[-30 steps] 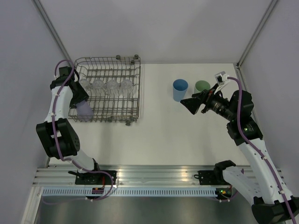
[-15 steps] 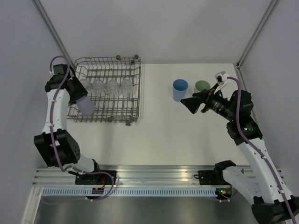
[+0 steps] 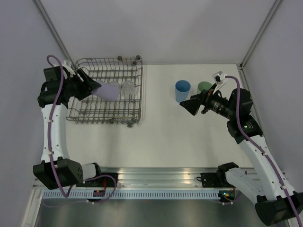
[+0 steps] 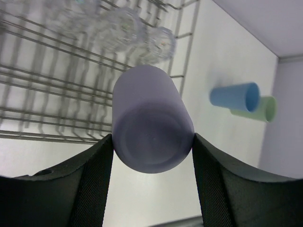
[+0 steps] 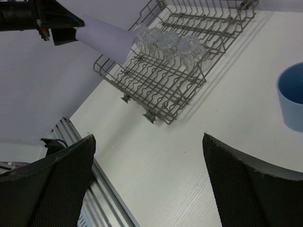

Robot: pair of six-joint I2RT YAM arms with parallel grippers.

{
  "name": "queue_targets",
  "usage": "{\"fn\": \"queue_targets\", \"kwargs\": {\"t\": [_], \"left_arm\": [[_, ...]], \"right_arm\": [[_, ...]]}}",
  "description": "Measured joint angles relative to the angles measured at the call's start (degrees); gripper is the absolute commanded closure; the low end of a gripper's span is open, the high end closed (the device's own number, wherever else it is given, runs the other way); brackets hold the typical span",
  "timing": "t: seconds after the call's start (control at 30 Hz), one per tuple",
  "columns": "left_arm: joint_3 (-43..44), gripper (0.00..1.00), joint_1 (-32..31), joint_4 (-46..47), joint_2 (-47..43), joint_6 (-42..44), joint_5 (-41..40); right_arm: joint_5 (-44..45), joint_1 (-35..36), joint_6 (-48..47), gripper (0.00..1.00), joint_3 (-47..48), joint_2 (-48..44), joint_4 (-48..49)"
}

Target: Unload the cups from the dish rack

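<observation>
Left hand (image 3: 93, 87) is clamped on the base end of the lilac cup (image 3: 110, 91). The cup hangs above the dish rack (image 3: 113, 111), tilted with its far end sloping down, with its long axis pointing to 3 o'clock in the overhead view. The blue cup (image 3: 182, 91) and green cup (image 3: 204, 87) stand on the bench (image 3: 161, 137) further out at 3 o'clock, so I'd guess that's the drop-off direction. Right hand (image 3: 188, 105) gapes wide and empty right beside those two, and the clear cups (image 4: 118, 23) sit in the rack.

1. The green cup (image 4: 266, 109) is being partly covered by the blue cup (image 4: 234, 97).
2. In the right wrist view, the blue cup is being cut off at the edge.
3. The clear cups (image 4: 120, 28) are being rendered blurred.
</observation>
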Motion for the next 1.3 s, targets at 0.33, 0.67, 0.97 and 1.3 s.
{"fn": "queue_targets", "kwargs": {"t": [0.33,0.67,0.97,1.3], "left_arm": [[-19.7,0.98,-9.7,25.7,-6.0,-17.7,22.0],[-36.3,0.98,-22.6,60.3,-10.7,-42.0,24.4],[-43.2,0.98,-27.3,79.2,-13.6,-53.2,21.4],[-46.8,0.98,-30.6,85.2,-15.1,-56.7,18.3]], "right_arm": [[-10.5,4.2,8.9,0.04,-2.3,7.2,11.4],[-8.9,6.2,27.2,0.09,-12.8,6.6,30.9],[-5.0,6.4,37.2,0.19,-15.6,5.0,42.1],[-4.9,7.9,41.8,0.37,-15.4,6.9,48.7]]}}
